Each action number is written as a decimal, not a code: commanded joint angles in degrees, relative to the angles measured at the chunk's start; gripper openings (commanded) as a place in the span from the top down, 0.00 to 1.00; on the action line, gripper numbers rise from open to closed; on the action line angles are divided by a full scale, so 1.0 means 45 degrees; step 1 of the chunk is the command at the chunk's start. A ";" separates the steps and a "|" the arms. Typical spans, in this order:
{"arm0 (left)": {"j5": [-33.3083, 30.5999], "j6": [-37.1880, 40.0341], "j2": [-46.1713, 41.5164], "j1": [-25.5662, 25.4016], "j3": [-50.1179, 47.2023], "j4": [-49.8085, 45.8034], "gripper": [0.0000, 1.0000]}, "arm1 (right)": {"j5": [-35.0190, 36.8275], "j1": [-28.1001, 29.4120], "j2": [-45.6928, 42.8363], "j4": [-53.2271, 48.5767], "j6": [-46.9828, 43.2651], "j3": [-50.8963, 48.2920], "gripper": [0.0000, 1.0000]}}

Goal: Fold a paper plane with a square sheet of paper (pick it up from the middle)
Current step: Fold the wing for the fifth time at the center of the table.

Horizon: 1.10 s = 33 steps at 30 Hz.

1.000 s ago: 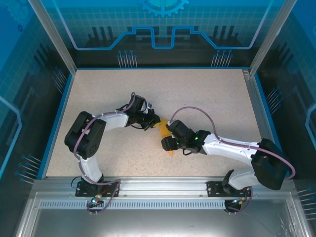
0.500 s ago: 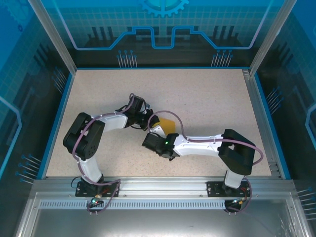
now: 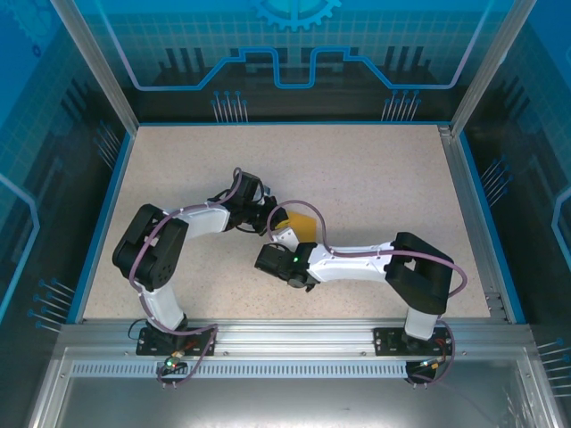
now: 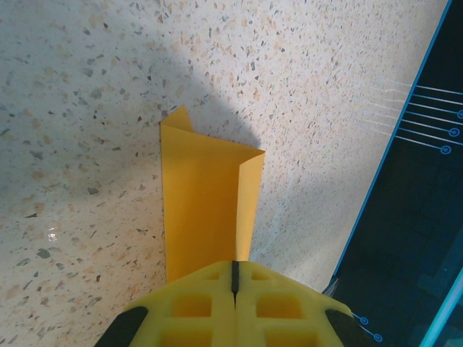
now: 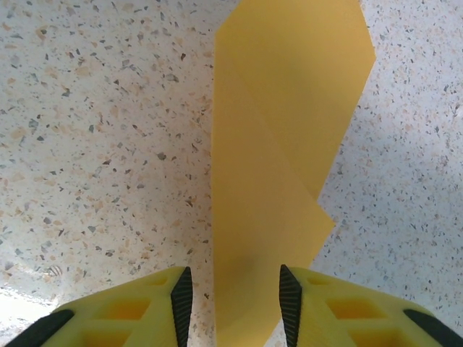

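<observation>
square sheet of paper (image 3: 304, 228) | orange-yellow, folded to a narrow layered strip, diagonal creases | middle of table (image 3: 375, 169)

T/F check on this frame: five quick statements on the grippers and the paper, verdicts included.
1. The left gripper is shut on the folded paper. True.
2. The right gripper is fully shut. False: its fingers stand apart, with the paper between them.
3. The paper is blue. False: it is orange-yellow.
4. The paper shows overlapping folded layers. True.
5. The paper lies in a far corner of the table. False: it lies near the middle.
</observation>
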 commanded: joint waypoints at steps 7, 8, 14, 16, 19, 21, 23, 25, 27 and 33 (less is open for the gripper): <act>-0.0119 -0.0421 -0.0482 -0.0068 -0.0190 -0.0032 0.96 | 0.0474 0.0061 0.0472 -0.0300 0.0459 0.0083 0.64; -0.0136 -0.0407 -0.0514 -0.0068 -0.0210 -0.0033 0.96 | 0.0460 0.0037 0.0485 -0.0298 0.0461 0.0077 0.66; -0.0179 -0.0387 -0.0536 -0.0070 -0.0211 -0.0091 0.95 | 0.0504 -0.0068 0.0295 -0.0181 0.0286 -0.0015 0.76; -0.0231 -0.0392 -0.0548 -0.0069 -0.0231 -0.0127 0.95 | 0.0488 -0.0184 0.0320 -0.0183 0.0266 -0.0052 0.81; -0.0318 -0.0387 -0.0618 -0.0060 -0.0278 -0.0189 0.94 | 0.0477 -0.0310 0.0270 0.0024 0.0104 -0.0232 0.85; -0.0394 -0.0414 -0.0699 -0.0067 -0.0356 -0.0213 0.94 | 0.0479 -0.0351 0.0160 0.0324 -0.0147 -0.0407 0.86; -0.0492 -0.0410 -0.0736 -0.0069 -0.0404 -0.0266 0.94 | 0.0411 -0.0373 0.0049 0.0645 -0.0532 -0.0568 0.88; -0.0490 -0.0420 -0.0736 -0.0058 -0.0387 -0.0299 0.93 | 0.0328 -0.0450 -0.0070 0.0949 -0.0768 -0.0755 0.89; -0.0498 -0.0431 -0.0737 -0.0051 -0.0386 -0.0306 0.92 | 0.0225 -0.0540 -0.0134 0.1126 -0.0918 -0.0877 0.90; -0.0574 -0.0448 -0.0790 -0.0057 -0.0353 -0.0374 0.82 | -0.0279 -0.0742 -0.0266 0.1913 -0.1398 -0.1309 0.93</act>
